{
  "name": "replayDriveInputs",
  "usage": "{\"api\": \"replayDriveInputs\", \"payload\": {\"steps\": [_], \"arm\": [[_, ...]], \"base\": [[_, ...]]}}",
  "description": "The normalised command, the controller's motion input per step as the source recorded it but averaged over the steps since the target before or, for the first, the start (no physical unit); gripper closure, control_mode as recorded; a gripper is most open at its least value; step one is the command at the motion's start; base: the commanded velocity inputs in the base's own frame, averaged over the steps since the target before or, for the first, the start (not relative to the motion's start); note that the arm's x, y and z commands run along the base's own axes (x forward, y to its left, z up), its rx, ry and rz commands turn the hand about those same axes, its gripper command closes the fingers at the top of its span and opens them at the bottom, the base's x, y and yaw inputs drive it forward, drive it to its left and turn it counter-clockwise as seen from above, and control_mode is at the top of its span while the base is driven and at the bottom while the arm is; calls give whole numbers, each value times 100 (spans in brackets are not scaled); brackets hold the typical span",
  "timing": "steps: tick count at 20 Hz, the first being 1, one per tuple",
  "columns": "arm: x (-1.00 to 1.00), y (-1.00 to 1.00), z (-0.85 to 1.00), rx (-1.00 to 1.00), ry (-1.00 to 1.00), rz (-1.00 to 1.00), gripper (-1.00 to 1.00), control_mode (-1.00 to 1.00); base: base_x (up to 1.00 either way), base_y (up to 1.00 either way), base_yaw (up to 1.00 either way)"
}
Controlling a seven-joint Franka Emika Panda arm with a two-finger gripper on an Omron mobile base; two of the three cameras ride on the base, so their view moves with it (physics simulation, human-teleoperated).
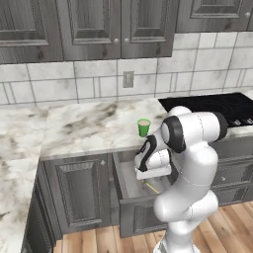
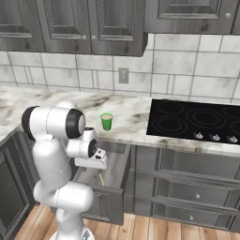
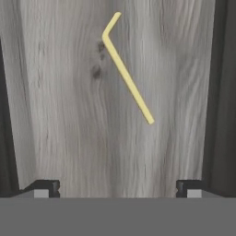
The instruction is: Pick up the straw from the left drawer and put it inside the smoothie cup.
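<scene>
Fingertips of the end effector [image 3: 118, 188] stood spread fully apart at the near edge of the hand view, gripping nothing. Beneath them lay the open drawer [image 1: 129, 185], its wood-grain floor bare apart from the straw [image 3: 126, 76]. On the counter [image 1: 94, 126] beyond and above the end effector stood the cup [image 1: 144, 127], well apart. Ahead of the fingertips lay the straw, flat and slanted, bent near its far end. To pick it cleanly, the hand would probably need to move forward, turn to straddle the long shaft, then descend.
</scene>
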Motion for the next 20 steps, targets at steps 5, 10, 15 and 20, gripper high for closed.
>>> {"api": "replayDriveInputs", "payload": {"steps": [5, 10, 15, 20], "arm": [[12, 0, -23, 0, 0, 0, -100, -100], [12, 0, -18, 0, 0, 0, -100, -100], [8, 0, -20, 0, 0, 0, -100, -100], [9, 0, -21, 0, 0, 0, -100, -100]], "base": [[0, 0, 0], [0, 0, 0], [0, 0, 0], [0, 0, 0]]}}
